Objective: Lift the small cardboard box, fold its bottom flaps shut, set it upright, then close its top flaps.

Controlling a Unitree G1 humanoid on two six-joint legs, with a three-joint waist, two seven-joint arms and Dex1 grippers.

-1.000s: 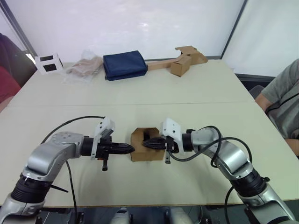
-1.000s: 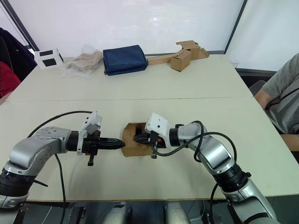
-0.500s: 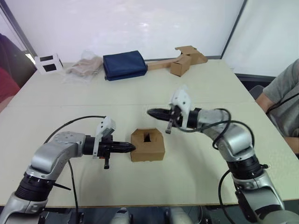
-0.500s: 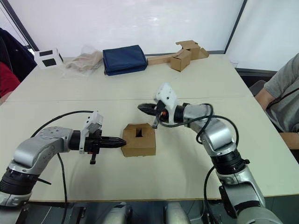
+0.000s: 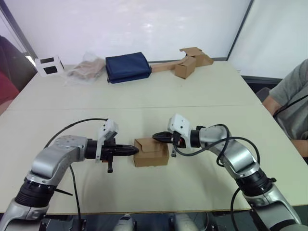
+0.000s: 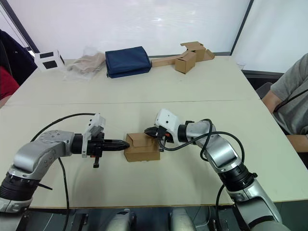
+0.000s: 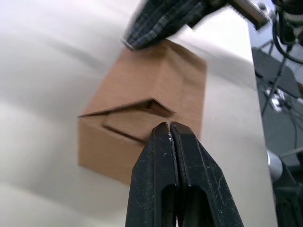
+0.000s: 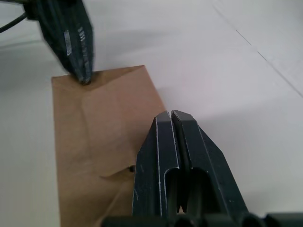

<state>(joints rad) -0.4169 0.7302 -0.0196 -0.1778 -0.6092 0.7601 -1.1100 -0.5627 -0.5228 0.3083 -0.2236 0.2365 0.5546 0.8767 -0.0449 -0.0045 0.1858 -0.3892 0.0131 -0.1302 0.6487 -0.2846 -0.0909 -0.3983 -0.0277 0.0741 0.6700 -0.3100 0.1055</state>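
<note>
The small cardboard box is sitting upright on the near half of the pale table, between the two grippers, and its top is now lying flat, where half a second ago a dark gap was showing in the middle. The left gripper, fingers pressed together and holding nothing, is still touching the box's left upper edge, bracing it. The right gripper, also pinched closed and empty, has come back to the box and has its tip at the middle of the top's back edge. Judging from this, the closing of the top flaps is nearly finished. Farther back are lying a folded navy cloth, a crumpled clear bag, a white block and a longer cardboard piece.
</note>
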